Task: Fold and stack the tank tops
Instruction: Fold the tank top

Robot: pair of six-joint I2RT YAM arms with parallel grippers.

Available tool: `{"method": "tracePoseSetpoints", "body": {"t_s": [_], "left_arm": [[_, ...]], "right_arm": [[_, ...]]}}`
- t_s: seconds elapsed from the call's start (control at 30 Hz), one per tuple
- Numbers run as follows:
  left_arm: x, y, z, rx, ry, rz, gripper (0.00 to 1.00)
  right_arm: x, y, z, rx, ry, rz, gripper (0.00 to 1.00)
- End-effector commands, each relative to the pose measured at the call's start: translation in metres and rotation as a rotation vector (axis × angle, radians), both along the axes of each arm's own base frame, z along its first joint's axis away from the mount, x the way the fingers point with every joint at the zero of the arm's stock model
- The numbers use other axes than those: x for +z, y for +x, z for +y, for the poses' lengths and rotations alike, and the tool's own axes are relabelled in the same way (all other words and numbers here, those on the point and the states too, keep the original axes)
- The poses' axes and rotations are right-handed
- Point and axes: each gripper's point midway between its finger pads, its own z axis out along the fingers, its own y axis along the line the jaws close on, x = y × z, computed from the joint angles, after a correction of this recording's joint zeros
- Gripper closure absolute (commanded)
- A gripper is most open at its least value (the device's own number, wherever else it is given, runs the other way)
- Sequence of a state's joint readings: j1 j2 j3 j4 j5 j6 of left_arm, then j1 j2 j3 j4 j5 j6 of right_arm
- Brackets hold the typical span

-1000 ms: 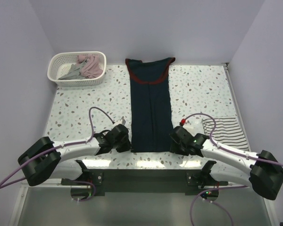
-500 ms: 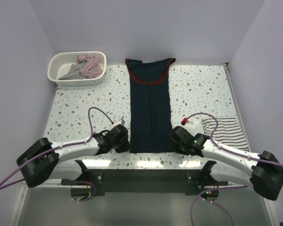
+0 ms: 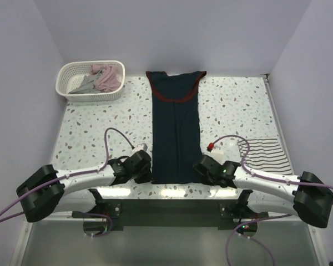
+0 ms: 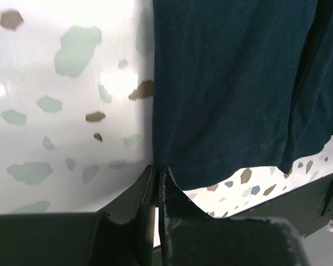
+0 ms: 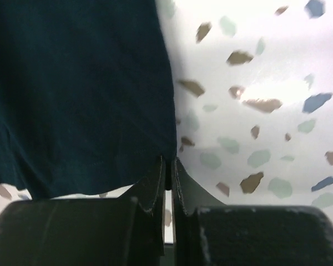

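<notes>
**Item 1: navy tank top** [image 3: 176, 133]. Dark navy with red trim at the neck. It lies flat on the speckled desk [image 3: 100, 127] as 1 long narrow strip. The neck end is at the far edge of the desk and the hem is at the near edge. The left wrist view shows 1 lengthwise fold line near the strip's middle.

**Item 2: left hand** [image 4: 157, 174]. At the near left corner of the navy tank top. The fingers are pressed together with the hem corner pinched between them.

**Item 3: right hand** [image 5: 167, 166]. At the near right corner of the navy tank top. The fingers are closed tight and the cloth's edge runs into the pinch.

**Item 4: striped tank top** [image 3: 265, 156]. White with thin dark stripes. It lies flat on the desk to the right of the navy tank top's hem end, apart from it and beyond the right hand.

**Item 5: basket** [image 3: 94, 95]. White plastic lattice, standing on the desk to the left of the navy tank top's neck end and not touching it.

**Item 6: pink and grey garments** [image 3: 100, 78]. Crumpled together inside the basket. How many there are cannot be told.
</notes>
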State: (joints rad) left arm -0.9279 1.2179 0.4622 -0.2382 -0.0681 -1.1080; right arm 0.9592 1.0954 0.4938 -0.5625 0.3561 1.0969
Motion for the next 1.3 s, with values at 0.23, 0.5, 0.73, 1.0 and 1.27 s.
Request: {"method": "tracePoseSetpoints", "body": {"t_s": [0.23,0.5,0.73,1.0,1.27], "left_arm": [[-0.006,-0.075,0.02,-0.073,0.093,0.108,1.0],[0.04,-0.068,0.012,-0.044,0.042,0.019,1.0],[0.076,-0.009,-0.007,-0.013,0.022,-0.093,1.0],[0.105,0.073,-0.008,0.067,0.017,-0.225,1.0],[0.128,0.15,-0.008,0.142,0.014,-0.32,1.0]], "right_arm": [[0.02,-0.079,0.03,0.13,-0.031,-0.014,1.0],[0.063,-0.083,0.043,0.137,-0.096,-0.117,1.0],[0.091,-0.028,0.054,0.131,0.002,-0.171,1.0],[0.11,0.041,0.066,0.085,0.019,-0.245,1.0],[0.131,0.12,0.064,0.016,-0.037,-0.331,1.0]]}}
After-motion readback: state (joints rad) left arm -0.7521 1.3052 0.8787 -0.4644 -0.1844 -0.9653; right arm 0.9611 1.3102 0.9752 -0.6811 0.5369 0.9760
